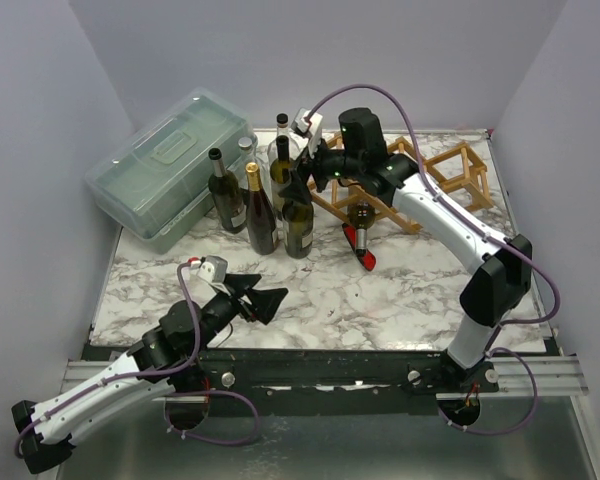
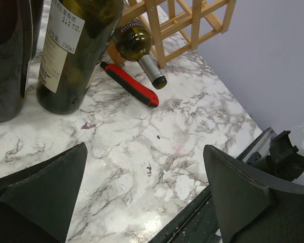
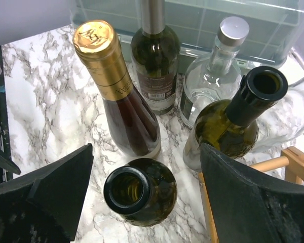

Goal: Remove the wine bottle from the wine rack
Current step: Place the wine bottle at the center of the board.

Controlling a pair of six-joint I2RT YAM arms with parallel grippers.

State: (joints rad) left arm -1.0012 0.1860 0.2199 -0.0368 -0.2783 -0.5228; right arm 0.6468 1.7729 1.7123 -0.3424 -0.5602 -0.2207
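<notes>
One wine bottle [image 1: 360, 222] lies in the wine rack [image 1: 450, 175], in the end cell nearest the middle of the table [image 1: 380, 300]. The rack itself runs along the far right part of the table toward the far right corner. The bottle's body is in the lattice and its neck tilts down and out toward the near edge, with the open mouth near a red-handled knife [image 1: 364, 257] on the marble. The left wrist view shows dark green glass with grey foil over the neck. Handling, as a judgement: rigid, smooth, slippery under hard fingers, and breakable if dropped or knocked on the wood. The cut foil suggests it is empty, so probably fairly light and nose-down once freed. The best hold looks like the exposed neck or shoulder, drawn out along its own axis. The right gripper [image 1: 305, 188] hangs left of the rack over the upright bottles [image 1: 250, 200], fingers spread either side of an open-mouthed bottle [image 3: 137, 190] and touching nothing. The racked bottle lies just beside it, to its right and lower. The left gripper [image 1: 260, 295] sits low toward the near left of the table, jaws wide and empty, well apart from the rack.
</notes>
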